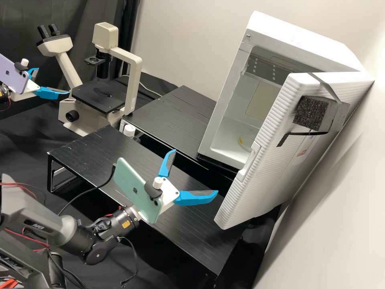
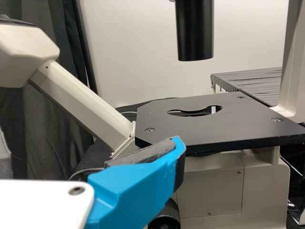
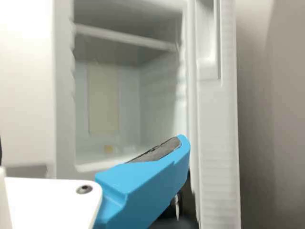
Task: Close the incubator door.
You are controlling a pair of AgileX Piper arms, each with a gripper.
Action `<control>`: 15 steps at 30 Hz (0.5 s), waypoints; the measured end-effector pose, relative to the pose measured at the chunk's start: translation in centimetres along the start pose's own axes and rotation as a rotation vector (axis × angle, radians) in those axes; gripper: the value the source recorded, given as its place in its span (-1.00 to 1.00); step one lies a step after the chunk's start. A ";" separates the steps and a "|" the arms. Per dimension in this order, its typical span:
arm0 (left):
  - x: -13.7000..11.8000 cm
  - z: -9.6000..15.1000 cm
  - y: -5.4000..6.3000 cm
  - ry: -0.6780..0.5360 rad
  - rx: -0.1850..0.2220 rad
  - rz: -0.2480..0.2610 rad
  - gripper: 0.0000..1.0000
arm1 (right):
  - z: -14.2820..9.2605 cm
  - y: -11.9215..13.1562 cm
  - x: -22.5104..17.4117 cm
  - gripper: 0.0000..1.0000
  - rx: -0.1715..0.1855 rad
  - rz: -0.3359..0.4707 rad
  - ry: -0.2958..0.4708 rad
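The right tool [image 1: 196, 171], spread wide and empty, sits near the half-open incubator door [image 1: 276, 172] at the scene's right, probably placed so it can swing it shut, while the left tool [image 1: 53, 81], also wide, hangs beside the microscope [image 1: 86, 96] at far left, apparently parked clear.

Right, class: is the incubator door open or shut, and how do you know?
Open: the incubator door stands swung out from the cabinet, baring its pale interior.
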 end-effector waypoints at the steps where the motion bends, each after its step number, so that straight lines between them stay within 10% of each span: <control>1: 0.0 0.0 0.0 0.000 0.000 0.000 1.00 | 0.3 0.0 0.4 1.00 -0.003 -0.003 -0.011; 15: 0.0 0.0 0.0 0.000 0.000 0.000 1.00 | 2.1 2.9 0.7 1.00 -0.015 0.116 -0.102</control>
